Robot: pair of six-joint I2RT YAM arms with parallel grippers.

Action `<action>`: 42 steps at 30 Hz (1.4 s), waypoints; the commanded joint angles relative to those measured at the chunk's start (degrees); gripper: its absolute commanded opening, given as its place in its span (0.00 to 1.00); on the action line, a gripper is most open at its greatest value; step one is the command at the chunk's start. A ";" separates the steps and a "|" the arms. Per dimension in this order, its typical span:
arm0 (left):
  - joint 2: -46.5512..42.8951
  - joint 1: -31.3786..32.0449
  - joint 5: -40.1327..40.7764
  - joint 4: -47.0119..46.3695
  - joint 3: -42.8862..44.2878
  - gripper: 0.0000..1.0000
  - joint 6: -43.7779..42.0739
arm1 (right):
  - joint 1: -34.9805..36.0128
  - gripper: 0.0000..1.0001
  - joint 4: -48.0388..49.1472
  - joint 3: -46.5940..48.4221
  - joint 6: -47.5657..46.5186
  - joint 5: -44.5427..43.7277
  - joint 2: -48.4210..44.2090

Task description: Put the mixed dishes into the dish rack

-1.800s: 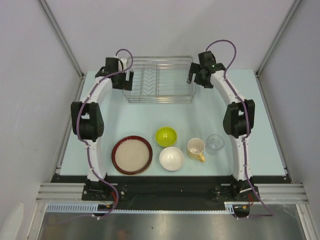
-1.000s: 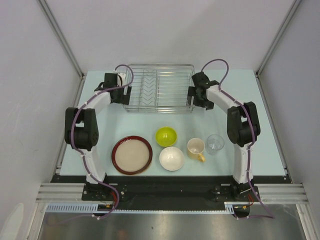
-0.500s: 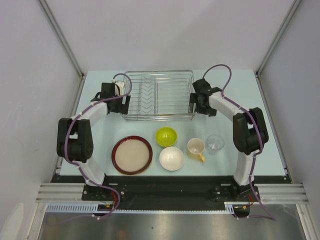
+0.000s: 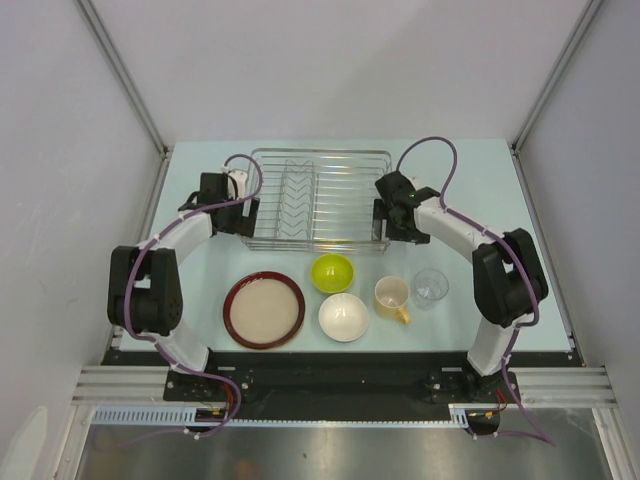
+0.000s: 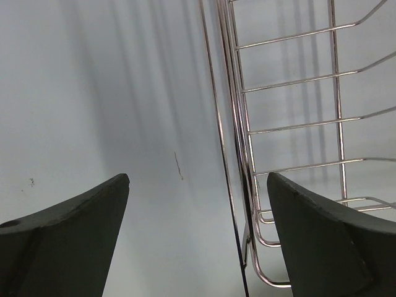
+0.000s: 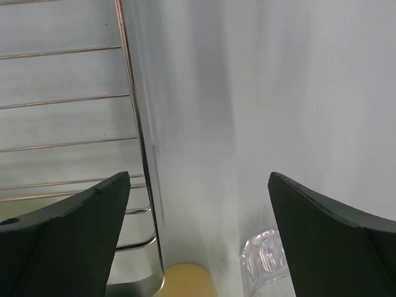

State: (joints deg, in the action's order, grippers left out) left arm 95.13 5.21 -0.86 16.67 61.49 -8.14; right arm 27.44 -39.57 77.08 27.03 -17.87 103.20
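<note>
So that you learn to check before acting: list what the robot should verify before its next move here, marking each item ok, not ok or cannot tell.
1. Open left hand: ok.
2. Open right hand: ok.
3. Empty rack, slots free: ok.
4. Rack's side wires sit inside both open hands; contact with them: cannot tell.
5. On the table, right way up: plate, green bowl, white bowl, mug, glass: ok.
6. Gap between rack and green bowl: ok.
</note>
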 commanded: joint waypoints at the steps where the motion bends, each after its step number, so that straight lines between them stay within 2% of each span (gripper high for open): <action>1: -2.67 -0.03 -1.68 2.23 0.73 0.99 -1.09 | -1.60 1.00 0.98 -0.44 0.05 -0.60 -3.44; 7: -6.61 -0.03 -2.91 6.79 6.44 1.00 -0.47 | -7.39 1.00 5.47 1.84 -1.62 5.82 -5.29; 12: -9.96 -0.11 -4.93 12.32 12.67 1.00 -0.47 | -5.13 1.00 4.51 6.84 -4.17 3.90 -8.62; 15: -12.07 -0.03 -5.81 15.05 14.70 1.00 -0.73 | 0.05 1.00 1.88 8.96 -4.62 1.36 -11.52; 19: -15.32 -0.11 -5.38 16.29 13.74 1.00 -1.44 | 6.12 0.99 -0.68 7.05 -1.46 2.92 -16.00; 20: -15.76 -0.03 -5.20 16.73 12.87 1.00 -1.61 | 9.87 0.97 -0.94 6.42 -0.93 3.10 -17.05; 23: -17.35 -0.11 -5.20 17.43 11.02 1.00 -2.14 | 16.22 0.95 -1.30 4.75 0.13 2.84 -16.72; 24: -17.61 -0.20 -5.20 17.70 10.75 1.00 -2.05 | 20.85 0.94 -1.12 4.23 -0.65 1.79 -16.37; 27: -18.66 -0.20 -5.20 17.96 9.61 1.00 -2.05 | 28.77 0.90 1.25 3.52 -3.11 -1.02 -13.03; 34: -19.98 -1.70 -6.34 19.10 9.87 1.00 -2.67 | 35.57 0.85 5.38 3.96 -10.06 -4.71 -4.86; 39: -20.07 -3.45 -7.31 19.54 10.05 1.00 -2.67 | 36.63 0.82 4.94 4.22 -11.38 -7.17 -1.07; 42: -20.07 -3.98 -7.57 19.46 9.87 1.00 -2.41 | 36.63 0.76 5.20 4.22 -11.90 -7.71 0.68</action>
State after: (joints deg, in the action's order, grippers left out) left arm 76.88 2.17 -6.74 36.23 70.91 -9.63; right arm 63.77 -36.18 80.60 17.10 -21.93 102.45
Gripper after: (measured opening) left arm 0.996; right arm 0.790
